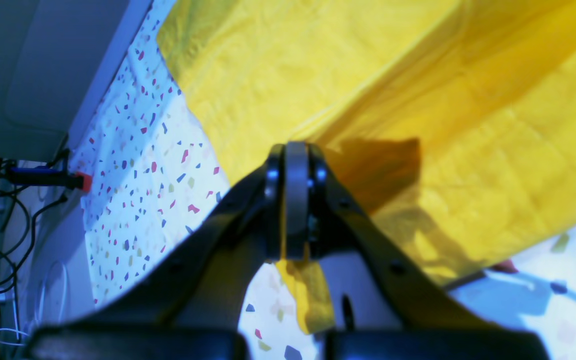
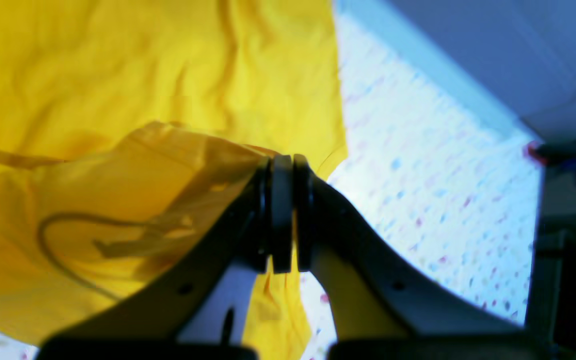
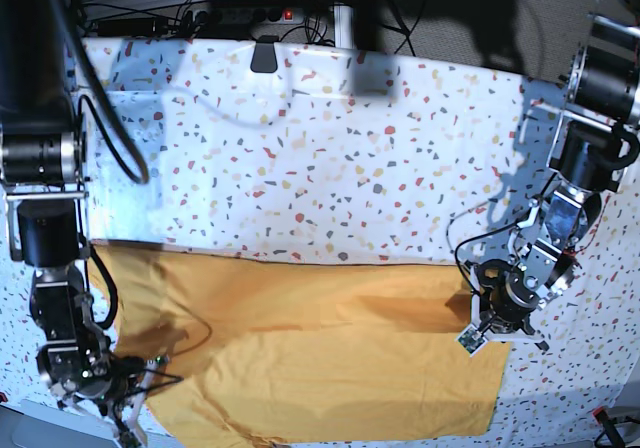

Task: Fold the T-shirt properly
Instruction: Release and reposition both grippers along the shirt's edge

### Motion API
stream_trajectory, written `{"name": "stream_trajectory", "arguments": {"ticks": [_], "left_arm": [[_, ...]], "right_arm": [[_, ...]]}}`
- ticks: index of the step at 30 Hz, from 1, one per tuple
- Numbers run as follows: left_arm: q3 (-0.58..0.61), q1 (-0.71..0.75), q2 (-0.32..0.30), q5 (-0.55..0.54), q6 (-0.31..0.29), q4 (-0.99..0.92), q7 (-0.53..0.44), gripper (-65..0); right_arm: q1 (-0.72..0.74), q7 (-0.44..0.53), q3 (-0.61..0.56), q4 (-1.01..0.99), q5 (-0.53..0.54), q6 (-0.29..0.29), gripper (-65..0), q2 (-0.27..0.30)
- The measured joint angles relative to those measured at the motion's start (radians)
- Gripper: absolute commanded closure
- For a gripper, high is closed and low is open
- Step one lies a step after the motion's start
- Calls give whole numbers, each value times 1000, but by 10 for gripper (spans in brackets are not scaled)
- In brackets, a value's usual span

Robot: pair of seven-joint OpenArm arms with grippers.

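The orange-yellow T-shirt lies spread across the near half of the table, its far edge straight. My left gripper is at the shirt's right edge, shut on a pinch of the cloth. In the left wrist view the gripper holds a raised fold of the T-shirt, and a yellow strip shows between its pads. My right gripper is at the shirt's near-left corner. The right wrist view shows that gripper shut on a lifted flap of the T-shirt, with the curved shadow of a cable on it.
The table wears a white cover with coloured speckles. Cables and a power strip run along the far edge, with a small black object on it. The near table edge lies just below the shirt.
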Motion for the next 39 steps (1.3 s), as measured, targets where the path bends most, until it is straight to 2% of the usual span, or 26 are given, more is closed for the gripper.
{"name": "stream_trajectory", "arguments": {"ticks": [9, 14, 16, 22, 24, 28, 39], "left_arm": [[0, 0, 0, 0, 0, 0, 2, 0], [0, 0, 0, 0, 0, 0, 2, 0], [0, 0, 0, 5, 0, 0, 1, 0], [0, 0, 0, 75, 1, 0, 0, 0], [0, 0, 0, 75, 25, 0, -2, 0], [0, 0, 0, 76, 111, 0, -2, 0], [-1, 0, 2, 75, 109, 0, 21, 0]], "right_arm": [[-4, -7, -1, 2, -2, 0, 0, -67], [1, -7, 0, 2, -2, -5, 0, -70], [-1, -15, 0, 2, -2, -27, 0, -72], [-1, -26, 0, 2, -1, -31, 0, -72], [-1, -26, 0, 2, -2, -31, 0, -72], [-1, -33, 0, 2, -2, -31, 0, -72], [-1, -68, 0, 2, -1, -32, 0, -72]]}}
